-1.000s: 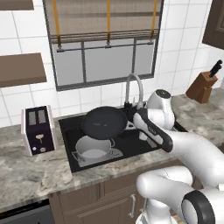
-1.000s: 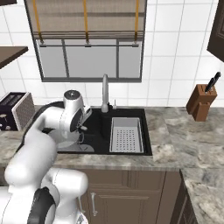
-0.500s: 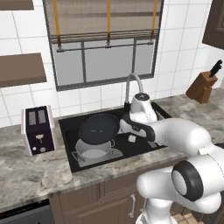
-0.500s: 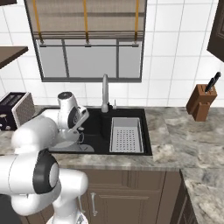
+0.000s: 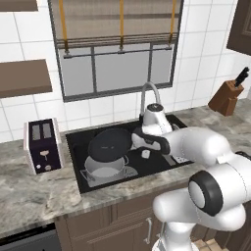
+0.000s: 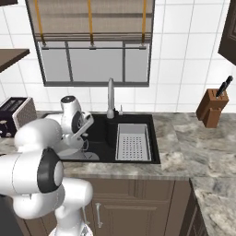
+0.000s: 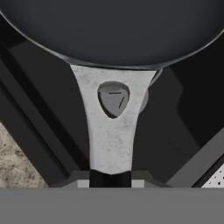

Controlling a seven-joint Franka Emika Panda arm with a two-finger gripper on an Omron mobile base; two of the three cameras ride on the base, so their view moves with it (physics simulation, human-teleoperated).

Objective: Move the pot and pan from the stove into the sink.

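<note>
The black pan (image 5: pixel 110 143) hangs tilted over the left part of the black sink (image 5: pixel 77 156), right above the grey pot (image 5: pixel 105 169) that stands on the basin floor. Whether pan and pot touch I cannot tell. My gripper (image 5: pixel 135 142) is at the pan's right side, shut on its handle. In the hand view the pan (image 7: pixel 113 30) spans the top, its grey metal bracket (image 7: pixel 111 127) runs down to the dark handle (image 7: pixel 110 178), and my gripper (image 7: pixel 110 183) is clamped around it. The stove is out of view.
A curved chrome faucet (image 5: pixel 147 95) rises behind the sink, close to my hand. A pale perforated rack (image 6: pixel 132 142) lies in the right part of the sink (image 6: pixel 103 133). On the grey marbled counter stand a toaster (image 5: pixel 44 145) at left and a knife block (image 5: pixel 226 95) at far right.
The pan has moved left and down in my grip, from above the basin's middle to just over the pot. My arm has swung left with it.
</note>
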